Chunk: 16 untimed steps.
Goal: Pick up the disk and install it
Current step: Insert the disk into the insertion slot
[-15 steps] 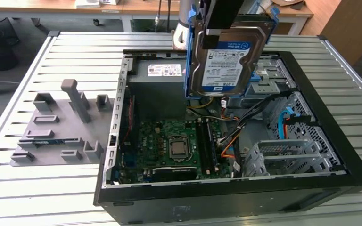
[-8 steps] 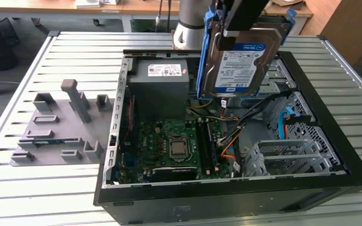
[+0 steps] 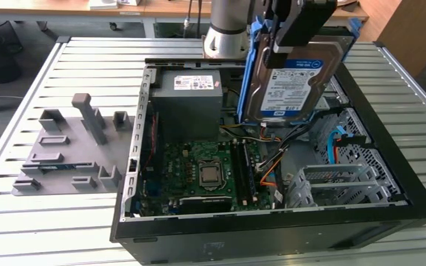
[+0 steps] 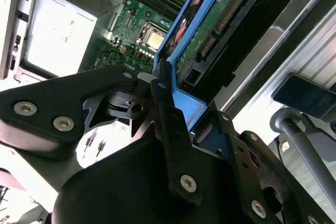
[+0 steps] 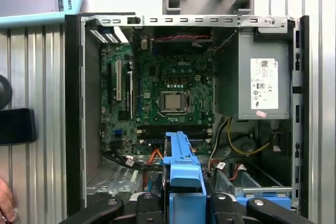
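The disk [image 3: 290,83] hangs upright over the open computer case [image 3: 198,235], silver-grey with a white-and-blue label and a blue carrier frame [image 3: 248,66]. My gripper [image 3: 296,30] is shut on its upper edge. In the second wrist view the disk's shiny face [image 4: 212,27] and blue frame [image 4: 184,100] run away from the black fingers [image 4: 165,111]. In the first wrist view the blue frame [image 5: 182,169] sticks out between the finger mounts, above the case's cables and bay.
Inside the case lie the motherboard [image 3: 206,166], the grey power-supply box [image 3: 187,100] and a metal drive cage [image 3: 331,183] with blue latches. A grey fixture [image 3: 69,147] with raised blocks sits on the slatted table [image 3: 87,61]. A hand [image 5: 4,200] shows in the first wrist view.
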Available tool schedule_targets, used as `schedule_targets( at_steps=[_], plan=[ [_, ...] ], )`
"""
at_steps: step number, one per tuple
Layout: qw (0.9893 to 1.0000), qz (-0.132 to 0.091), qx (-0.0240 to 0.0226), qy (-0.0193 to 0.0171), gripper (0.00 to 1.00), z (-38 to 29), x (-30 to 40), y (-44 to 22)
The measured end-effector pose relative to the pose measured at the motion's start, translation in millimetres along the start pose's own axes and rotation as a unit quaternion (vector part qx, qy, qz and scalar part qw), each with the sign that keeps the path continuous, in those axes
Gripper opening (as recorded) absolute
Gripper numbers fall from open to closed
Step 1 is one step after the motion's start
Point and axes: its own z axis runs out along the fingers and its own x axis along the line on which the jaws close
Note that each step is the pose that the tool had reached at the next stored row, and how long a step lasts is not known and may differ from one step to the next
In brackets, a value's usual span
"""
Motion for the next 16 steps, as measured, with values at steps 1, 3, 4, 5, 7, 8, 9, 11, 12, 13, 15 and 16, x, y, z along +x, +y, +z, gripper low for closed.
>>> schedule_targets(
  at_steps=[1,3,4,5,7,8,9,11,12,13,15,16],
  plan=[
    [1.0000,0.000,0.0000,0.0001,0.36,0.2,2.6,-0.1],
    [1.0000,0.000,0.0001,0.0014,0.36,0.4,6.2,-0.2],
    [1.0000,0.000,0.0001,0.0029,0.36,0.5,7.4,-0.2],
    [1.0000,0.000,0.0001,0.0035,0.36,0.7,8.7,-0.4],
    [1.0000,0.000,0.0001,0.0037,0.36,1.5,11.8,-1.9],
    [1.0000,0.000,0.0001,0.0037,0.36,1.9,14.2,-2.6],
    [1.0000,0.000,0.0001,0.0037,0.36,2.4,16.8,-3.2],
    [1.0000,0.000,0.0001,0.0036,0.36,3.5,21.8,-4.2],
    [1.0000,0.000,0.0001,0.0037,0.36,4.0,24.2,-4.9],
    [1.0000,0.000,0.0001,0.0036,0.36,4.5,26.2,-5.5],
    [1.0000,0.000,0.0000,0.0037,0.36,5.2,28.7,-7.9],
    [1.0000,0.000,-0.0001,0.0036,0.36,5.4,29.0,-10.8]
  ],
)
